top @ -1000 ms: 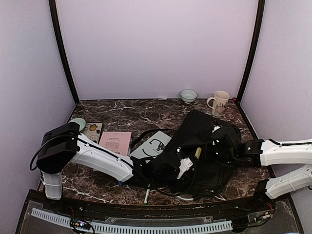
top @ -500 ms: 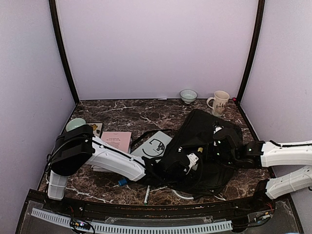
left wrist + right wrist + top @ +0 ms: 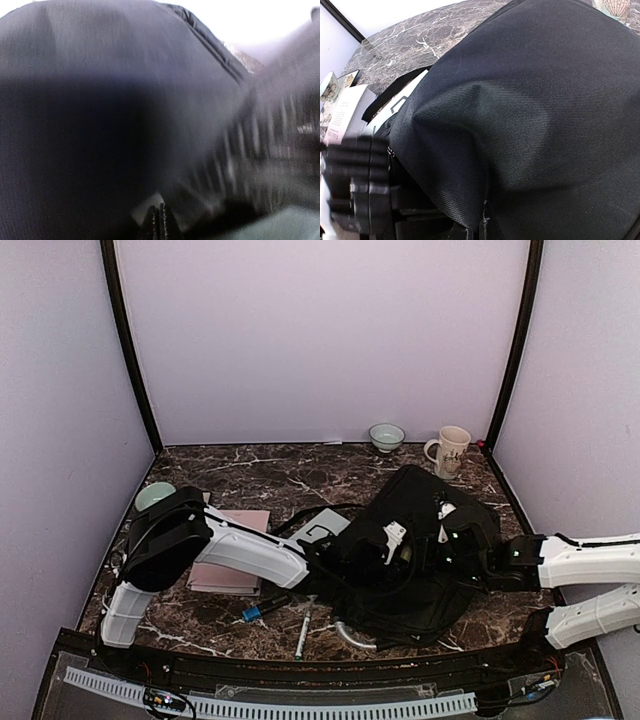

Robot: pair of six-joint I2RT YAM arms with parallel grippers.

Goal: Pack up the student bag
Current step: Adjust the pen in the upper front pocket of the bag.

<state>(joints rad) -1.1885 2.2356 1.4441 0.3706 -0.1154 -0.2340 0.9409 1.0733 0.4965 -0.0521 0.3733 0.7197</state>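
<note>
**Both arms working on the bag at the table's middle-right**

The student bag (image 3: 425, 585) is lying on the marble table (image 3: 250, 465), right of centre, reaching from the middle toward 5 o'clock. The left arm is stretching across from 8 o'clock, and the left gripper (image 3: 397, 537) is reaching into the bag's opening with its jaws closed; its blurred wrist view is not showing whether any cloth is caught. The right gripper (image 3: 447, 527) is sitting just beside it at 3 o'clock, its jaws pinching a raised fold of the bag's fabric.

Under the left forearm a pink book (image 3: 222, 576) is lying half covered, and a grey book (image 3: 322, 529) is poking out at the bag's 9 o'clock edge, under the black strap (image 3: 300, 514). A blue-capped pen (image 3: 259, 610) and a white pen (image 3: 302, 631) are lying near the 6 o'clock edge. A green bowl (image 3: 154, 496) is standing at 9 o'clock; a small bowl (image 3: 386, 436) and a mug (image 3: 449, 451) are standing at 1 o'clock by the back wall.

Since a second ago the left arm has been swinging toward 3 o'clock, carrying its gripper from the bag's near edge toward its middle and uncovering the blue-capped pen.

Bare marble is showing from 10 to 12 o'clock; the walls are closing in on three sides.
</note>
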